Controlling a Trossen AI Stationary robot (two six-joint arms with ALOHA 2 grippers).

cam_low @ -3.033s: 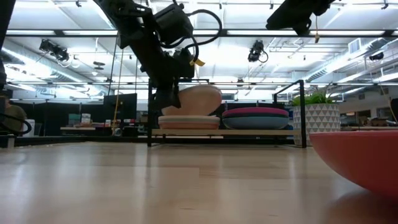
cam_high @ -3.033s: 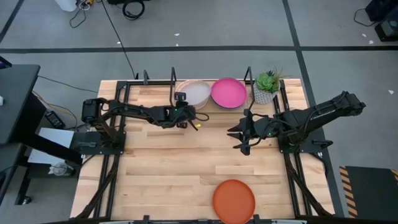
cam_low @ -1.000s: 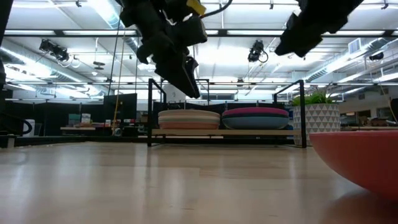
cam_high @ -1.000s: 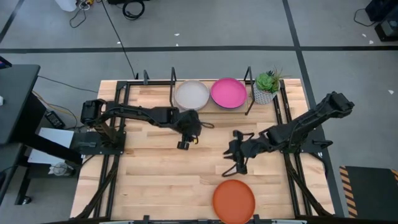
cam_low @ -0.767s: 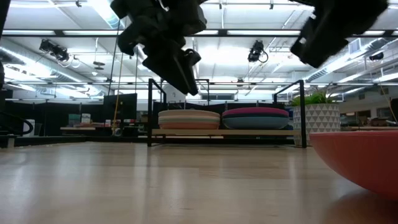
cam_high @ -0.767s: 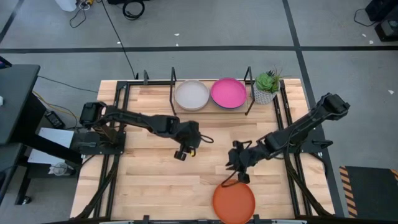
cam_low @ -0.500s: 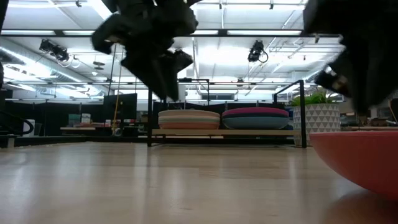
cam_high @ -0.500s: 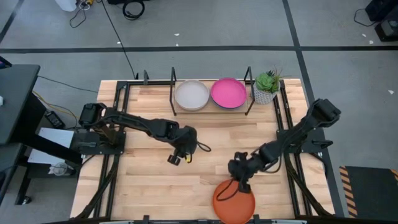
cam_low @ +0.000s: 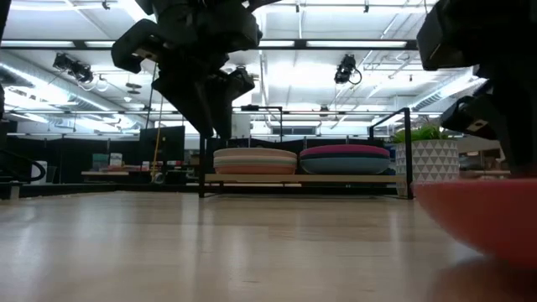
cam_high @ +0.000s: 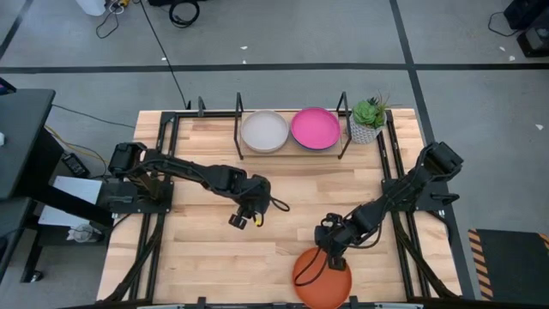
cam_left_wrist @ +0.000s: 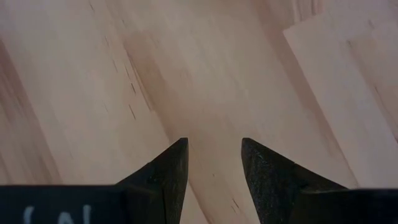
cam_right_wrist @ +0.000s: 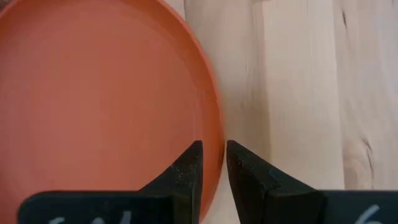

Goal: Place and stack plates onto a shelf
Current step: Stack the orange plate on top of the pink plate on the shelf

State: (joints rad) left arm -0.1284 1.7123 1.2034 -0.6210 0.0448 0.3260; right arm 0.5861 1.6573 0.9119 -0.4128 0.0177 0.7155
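One right gripper (cam_high: 327,254) has now reached the orange plate (cam_high: 322,276).

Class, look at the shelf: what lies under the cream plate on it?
Under the cream plate on the shelf, the low view shows a tan-brown plate; anything between or lower is hidden.

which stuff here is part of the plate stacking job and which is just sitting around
Part of the job:
orange plate, near table edge, right gripper straddling its rim
cream plate, top of the left stack on the shelf
magenta plate, top of the right stack
shelf
left gripper, open over bare wood

Just lying about:
potted plant, beside the shelf
table
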